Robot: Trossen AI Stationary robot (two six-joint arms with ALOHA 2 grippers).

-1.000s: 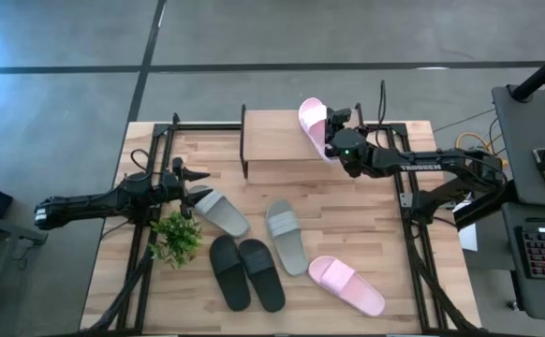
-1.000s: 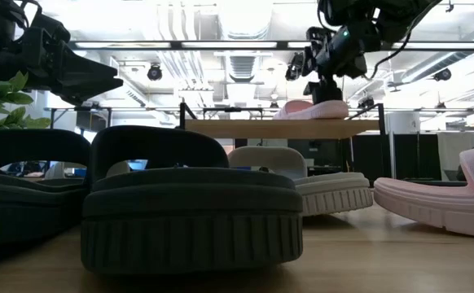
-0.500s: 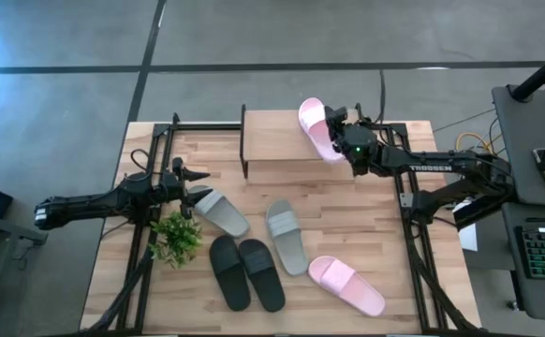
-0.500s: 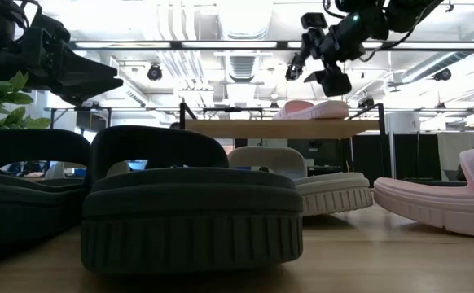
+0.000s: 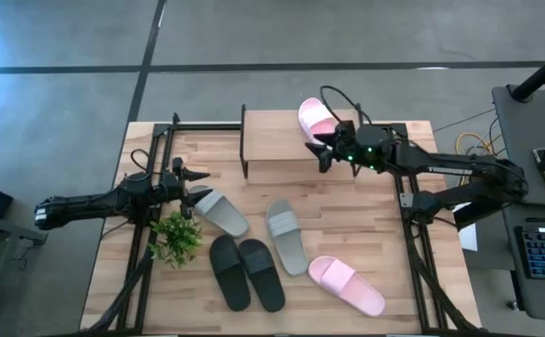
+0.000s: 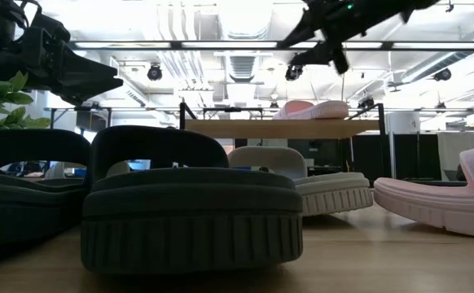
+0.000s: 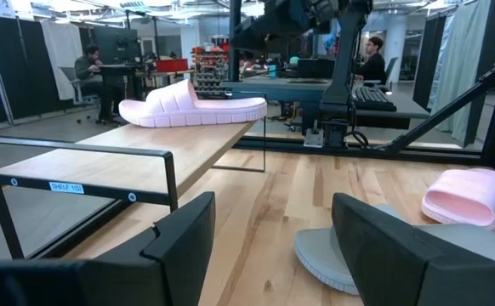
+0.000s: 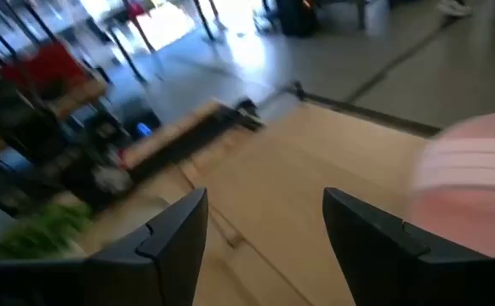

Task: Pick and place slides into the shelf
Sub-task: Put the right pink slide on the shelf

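Right tool (image 5: pixel 321 150) swung off pink slide (image 5: pixel 314 120), right wrist view blurred

A small white label (image 7: pixel 66 187) on the black metal frame of the shelf (image 7: pixel 128 166) reads "SHELF 100", as far as legible. White lettering (image 5: pixel 438 169) along the right arm reads "TROSSEN".

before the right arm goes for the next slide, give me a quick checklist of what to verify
1. Pink slide resting on the shelf top: ok; it lies at the right edge.
2. Right gripper let go and empty: ok, fingers open, above the shelf's right end.
3. Second pink slide free to pick: ok, alone on the table's near right.
4. Left gripper out of the way: ok, open at the table's left, by a grey slide.
5. Room left on the shelf top: ok, left part bare.
6. Lower tier free: cannot tell.
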